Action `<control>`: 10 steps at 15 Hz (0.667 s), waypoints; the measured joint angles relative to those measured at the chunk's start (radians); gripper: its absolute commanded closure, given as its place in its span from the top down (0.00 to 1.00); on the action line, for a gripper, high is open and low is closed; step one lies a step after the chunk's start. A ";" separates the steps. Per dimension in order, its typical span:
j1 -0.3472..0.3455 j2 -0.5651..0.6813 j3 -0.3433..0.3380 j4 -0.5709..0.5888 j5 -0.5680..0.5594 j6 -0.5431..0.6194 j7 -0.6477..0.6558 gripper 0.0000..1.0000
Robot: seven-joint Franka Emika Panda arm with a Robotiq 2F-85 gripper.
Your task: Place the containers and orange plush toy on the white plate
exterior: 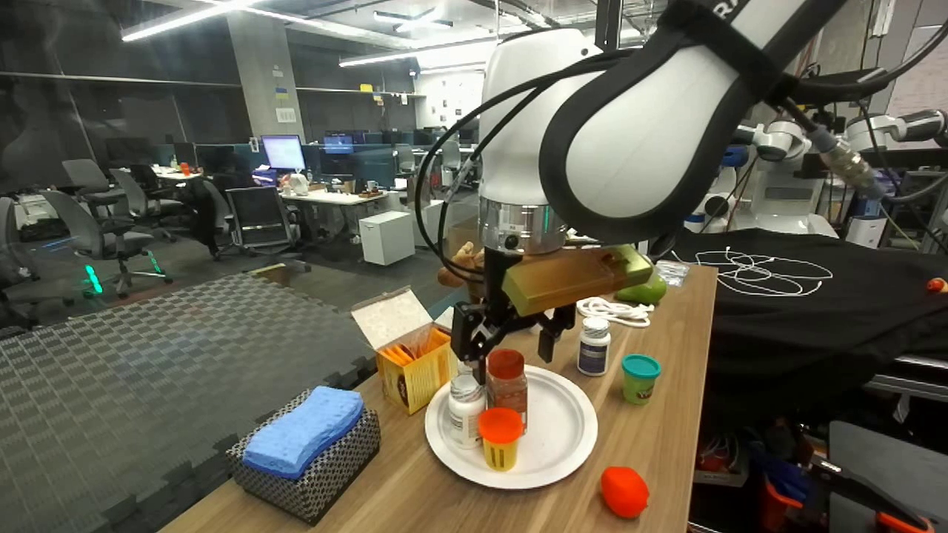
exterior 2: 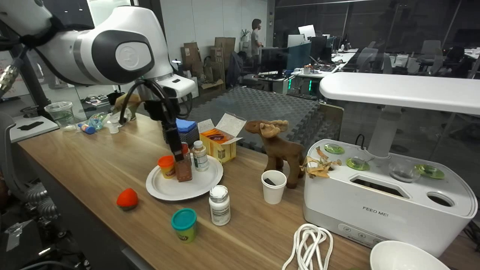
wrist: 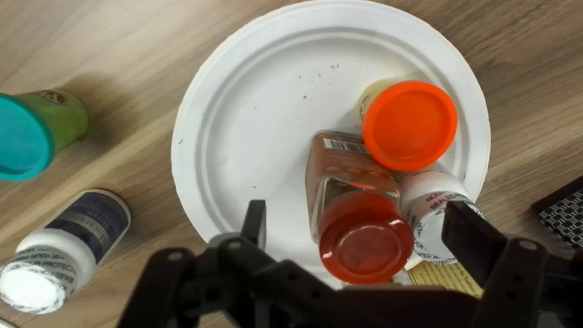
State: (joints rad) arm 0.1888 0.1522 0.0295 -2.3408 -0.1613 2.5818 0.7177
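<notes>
The white plate [exterior: 563,459] holds a red-lidded clear jar [wrist: 350,182], an orange-lidded yellow tub [wrist: 410,125] and a white bottle [wrist: 432,191], all upright and close together. Off the plate on the table stand a teal-lidded green tub [exterior: 640,379] and a white bottle with a dark label [exterior: 593,348]. The orange plush toy [exterior: 624,491] lies on the table near the plate; it also shows in an exterior view [exterior 2: 127,198] and is out of the wrist view. My gripper [wrist: 357,232] is open above the plate, its fingers on either side of the jar's red lid, with gaps at both sides.
A yellow open box [exterior: 418,370] and a patterned box with a blue sponge [exterior: 304,433] stand beside the plate. A moose toy [exterior 2: 281,150], a paper cup [exterior 2: 273,191], a white rope [exterior 2: 309,243] and a white planter [exterior 2: 375,210] stand further along the table.
</notes>
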 measured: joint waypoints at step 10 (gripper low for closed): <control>-0.106 -0.046 -0.077 0.048 -0.069 -0.067 -0.103 1.00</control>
State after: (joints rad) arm 0.0827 0.1066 -0.0472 -2.2924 -0.2303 2.5148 0.6145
